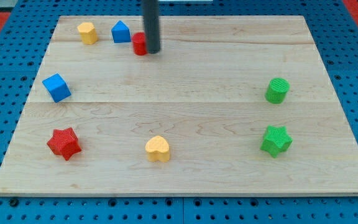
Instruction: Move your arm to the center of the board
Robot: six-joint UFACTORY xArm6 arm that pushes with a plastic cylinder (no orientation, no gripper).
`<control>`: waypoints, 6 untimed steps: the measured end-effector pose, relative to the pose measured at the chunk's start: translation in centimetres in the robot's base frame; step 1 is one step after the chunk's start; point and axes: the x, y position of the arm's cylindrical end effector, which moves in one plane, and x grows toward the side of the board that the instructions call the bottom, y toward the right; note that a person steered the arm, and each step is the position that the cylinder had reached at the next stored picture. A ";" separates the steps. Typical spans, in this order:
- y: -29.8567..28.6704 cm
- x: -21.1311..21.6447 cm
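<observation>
My tip (153, 51) is at the lower end of the dark rod, near the view's top edge of the wooden board (185, 112), left of its middle. It stands right against the right side of a small red block (140, 44), which the rod partly hides. A blue house-shaped block (121, 32) and a yellow block (87, 32) lie just to the left of the red one.
A blue cube (56, 87) lies at the left. A red star (64, 144) is at the lower left and a yellow heart (158, 149) at the bottom middle. A green cylinder (277, 91) and a green star (276, 139) are at the right.
</observation>
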 end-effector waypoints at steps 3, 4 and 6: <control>4.7 -0.4; 6.9 6.6; -11.6 15.2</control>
